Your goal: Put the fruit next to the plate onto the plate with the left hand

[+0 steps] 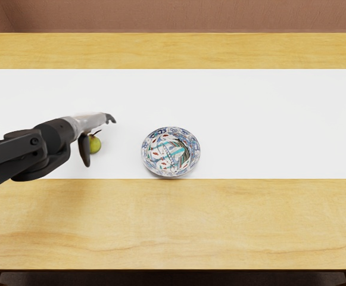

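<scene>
Wooden table (173,220) with a white runner (250,119), left hand (89,125) over the fruit (94,144).
Across the table's middle lies the runner; the left arm (18,156) comes in low from the left onto it. A patterned plate (170,151) sits near the runner's front edge, holding nothing. The hand is spread wide, fingers (108,117) stretched toward the plate, thumb (84,154) hanging down, gripping nothing. The small green fruit rests on the runner just beside the thumb, under the fingers, left of the plate and apart from it.
</scene>
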Robot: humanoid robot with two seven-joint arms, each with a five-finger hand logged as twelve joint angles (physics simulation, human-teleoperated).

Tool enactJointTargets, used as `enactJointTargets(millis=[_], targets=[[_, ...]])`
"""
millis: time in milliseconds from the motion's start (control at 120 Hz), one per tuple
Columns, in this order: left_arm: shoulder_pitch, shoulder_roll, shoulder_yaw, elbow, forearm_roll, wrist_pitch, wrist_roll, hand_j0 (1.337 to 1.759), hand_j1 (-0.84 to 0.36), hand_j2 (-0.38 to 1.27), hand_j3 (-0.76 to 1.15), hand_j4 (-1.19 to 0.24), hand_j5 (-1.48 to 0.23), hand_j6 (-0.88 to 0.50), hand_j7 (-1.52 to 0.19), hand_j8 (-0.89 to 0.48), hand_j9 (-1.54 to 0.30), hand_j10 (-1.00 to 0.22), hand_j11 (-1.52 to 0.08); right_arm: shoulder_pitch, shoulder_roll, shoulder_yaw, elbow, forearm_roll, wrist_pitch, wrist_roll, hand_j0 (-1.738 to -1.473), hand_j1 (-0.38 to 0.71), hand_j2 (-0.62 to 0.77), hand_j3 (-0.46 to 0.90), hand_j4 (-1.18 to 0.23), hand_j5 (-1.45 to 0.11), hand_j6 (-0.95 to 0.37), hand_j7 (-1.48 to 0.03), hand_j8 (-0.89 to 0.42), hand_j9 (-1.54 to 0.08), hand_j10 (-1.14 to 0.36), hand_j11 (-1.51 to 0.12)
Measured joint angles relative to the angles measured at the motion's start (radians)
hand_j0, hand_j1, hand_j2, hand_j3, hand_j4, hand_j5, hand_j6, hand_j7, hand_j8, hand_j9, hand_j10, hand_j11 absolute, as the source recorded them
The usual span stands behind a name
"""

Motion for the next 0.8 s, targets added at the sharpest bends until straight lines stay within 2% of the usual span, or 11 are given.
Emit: enactJointTargets(millis=[550, 800], targets=[[0.029, 0.006, 0.000, -0.018, 0.027, 0.023, 0.000, 1.658, -0.09, 0.08, 0.00, -0.37, -0.48, -0.37, -0.48, -0.37, -0.48, -0.37, -0.48, 0.000, 0.000, 0.000, 0.000, 0.000, 0.000, 0.000, -1.658, -0.35, 0.00, 0.00, 0.00, 0.00, 0.00, 0.00, 0.00, 0.00, 0.00, 0.00], [0.037, 0.026, 0.000, -0.020, 0.028, 0.030, 0.000, 1.658, -0.24, 0.10, 0.00, -0.50, -0.65, -0.50, -0.65, -0.49, -0.65, -0.50, -0.65, 0.000, 0.000, 0.000, 0.000, 0.000, 0.000, 0.000, -1.658, -0.35, 0.00, 0.00, 0.00, 0.00, 0.00, 0.00, 0.00, 0.00, 0.00, 0.00]])
